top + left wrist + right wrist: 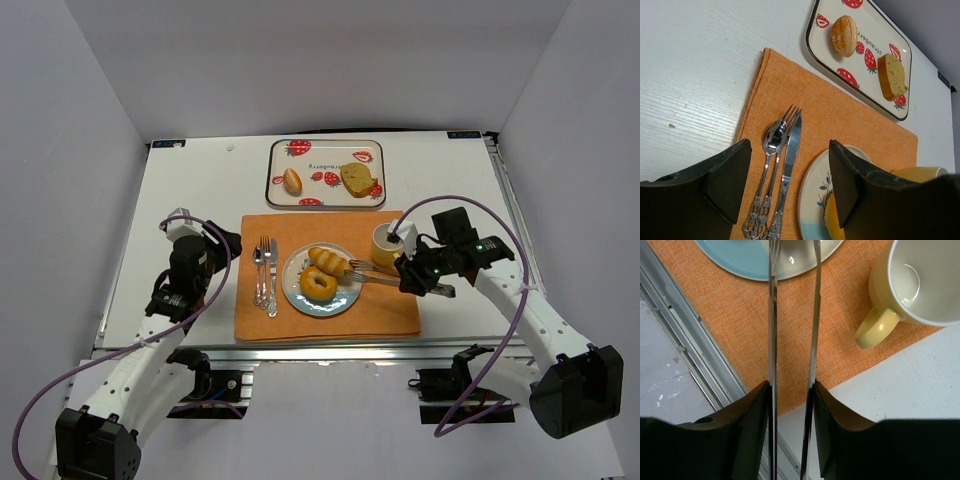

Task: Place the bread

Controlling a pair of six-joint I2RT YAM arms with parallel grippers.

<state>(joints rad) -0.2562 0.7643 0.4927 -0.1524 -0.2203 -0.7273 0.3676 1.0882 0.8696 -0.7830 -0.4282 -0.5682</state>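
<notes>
A long bread roll and a ring-shaped bread lie on a pale plate on the orange mat. My right gripper is shut on metal tongs, whose tips reach the roll's right end. In the right wrist view the gripper presses both tong arms, which stay apart with nothing between them; their tips are out of frame. My left gripper is open and empty, and in its wrist view it hangs above the cutlery.
A strawberry-print tray at the back holds a round bun and a bread slice. A yellow mug stands right of the plate, close to the tongs. A spoon, fork and knife lie left of the plate.
</notes>
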